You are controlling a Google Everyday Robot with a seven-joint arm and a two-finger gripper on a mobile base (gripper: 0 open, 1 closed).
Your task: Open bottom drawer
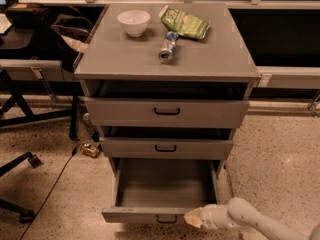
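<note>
I'm seeing the gripper (pixel 194 217) sitting at the near right front of the pulled-out bottom drawer (pixel 165 186), grip state I cannot tell.

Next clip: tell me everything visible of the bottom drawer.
The bottom drawer, lowest of three in the grey cabinet, is matte grey, with a shallow flat front and a small black handle. It stands pulled far out, level, below the middle drawer; no contents show. The claw meets the front's right end as seen, beside the handle.
</note>
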